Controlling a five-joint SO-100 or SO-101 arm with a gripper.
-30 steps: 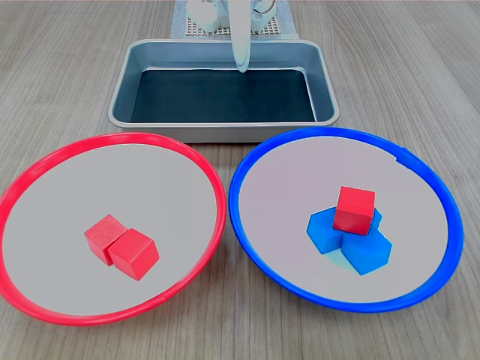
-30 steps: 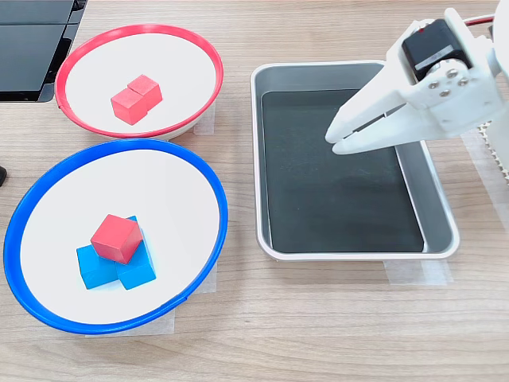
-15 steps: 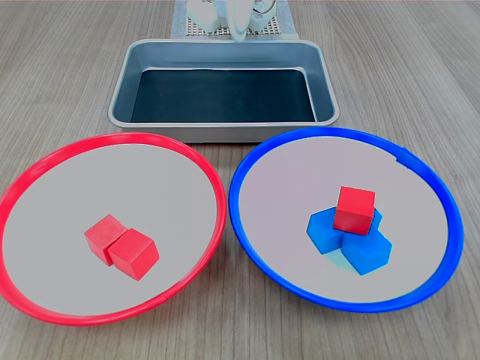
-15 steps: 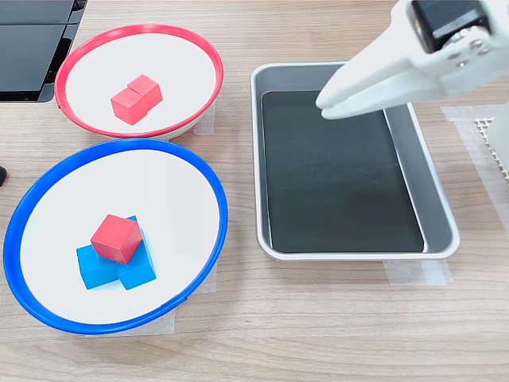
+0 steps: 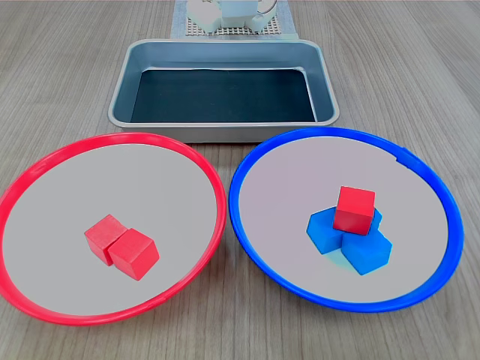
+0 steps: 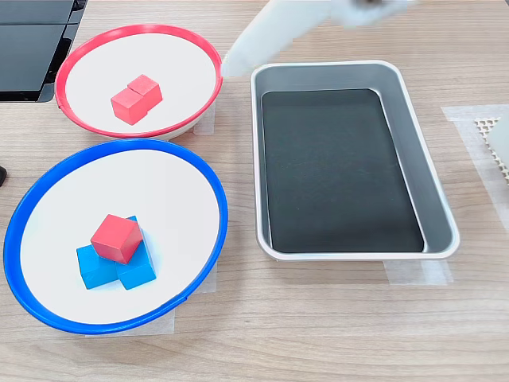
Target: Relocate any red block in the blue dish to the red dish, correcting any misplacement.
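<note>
Since the earlier frames the tool has swung from above the metal tray toward the second exterior view's upper left. It now shows there as a blurred white streak reaching in from the top edge, its tip over the gap between the tray and the red dish. In the first exterior view the tool has left the picture; only the arm's white base remains at the top edge. The blocks and dishes have not shifted.

Nearest you in the first exterior view, note the two dishes side by side on the worktop. The red block sits in the blue dish, on the first exterior view's right, stacked on a cluster of blue blocks. The red dish on the first exterior view's left holds two red cubes touching each other. Beyond both dishes lies the tray with a dark floor.

The red block lies well apart from the tool, which is above the far side of the worktop near the red dish's rim. Motion blur hides the jaws, so you cannot tell whether the tool is open or closed.
</note>
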